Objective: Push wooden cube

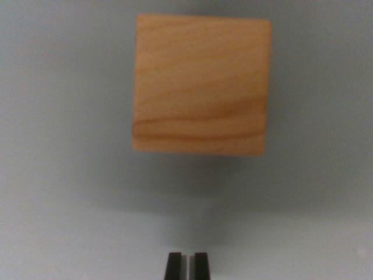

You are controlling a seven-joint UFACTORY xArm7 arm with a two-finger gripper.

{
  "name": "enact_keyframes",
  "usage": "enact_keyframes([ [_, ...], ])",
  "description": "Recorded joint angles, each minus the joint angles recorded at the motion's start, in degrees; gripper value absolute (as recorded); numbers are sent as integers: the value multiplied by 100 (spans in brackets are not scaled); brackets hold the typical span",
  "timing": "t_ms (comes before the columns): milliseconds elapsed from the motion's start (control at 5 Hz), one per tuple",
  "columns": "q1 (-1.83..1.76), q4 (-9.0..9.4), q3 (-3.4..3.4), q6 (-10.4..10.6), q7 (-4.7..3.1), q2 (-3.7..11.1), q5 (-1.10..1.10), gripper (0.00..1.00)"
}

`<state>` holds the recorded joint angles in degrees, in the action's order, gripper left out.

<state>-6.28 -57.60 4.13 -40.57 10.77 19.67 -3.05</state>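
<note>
A light wooden cube (201, 84) with visible grain fills the upper middle of the wrist view, resting on a pale grey surface (64, 192). My gripper (187, 265) shows at the bottom edge as two black fingertips (173, 266) standing side by side with only a thin slit between them, shut on nothing. A band of bare surface separates the tips from the cube's near face, so they are apart. The cube sits slightly to the wrist view's right of the fingertips' line.
The grey surface (326, 204) spreads on all sides of the cube. A soft shadow lies under the cube's near edge. No other objects are in view.
</note>
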Motion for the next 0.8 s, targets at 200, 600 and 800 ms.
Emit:
enact_keyframes([
  [200, 0, 0, 0, 0, 0, 0, 0, 100],
  [600, 2, -156, -5, -61, -11, 95, -1, 100],
  [800, 5, -349, -11, -137, -24, 212, -3, 100],
])
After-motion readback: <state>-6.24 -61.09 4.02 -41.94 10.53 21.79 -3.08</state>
